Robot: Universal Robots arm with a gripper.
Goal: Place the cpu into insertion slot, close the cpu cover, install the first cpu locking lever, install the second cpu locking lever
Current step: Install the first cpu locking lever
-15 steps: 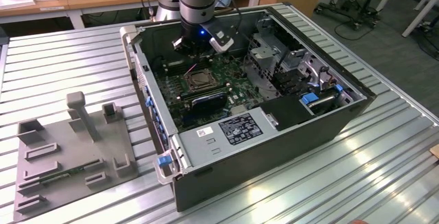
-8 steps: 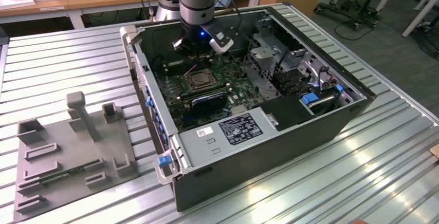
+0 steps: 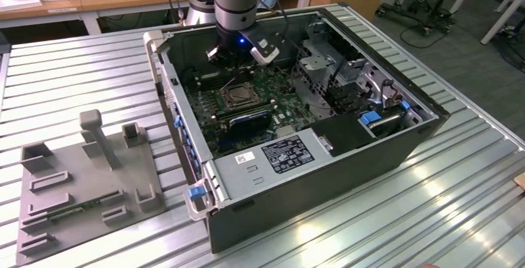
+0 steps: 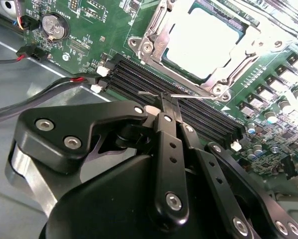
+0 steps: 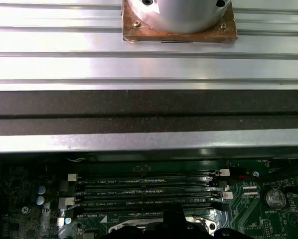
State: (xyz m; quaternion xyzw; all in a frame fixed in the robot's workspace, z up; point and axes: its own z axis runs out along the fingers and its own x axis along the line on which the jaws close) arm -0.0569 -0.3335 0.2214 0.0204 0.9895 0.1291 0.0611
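Beyond the gripper (image 4: 169, 102), second wrist view shows cpu (image 4: 201, 42) within cpu cover (image 4: 156, 30).

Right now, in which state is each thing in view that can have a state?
cpu: seated in the insertion slot.
cpu cover: closed down over the cpu.
locking lever: thin wire, at the closed fingertips.
gripper: jaws shut on nothing.
memory slots: empty.
computer case: open, lying on its side.
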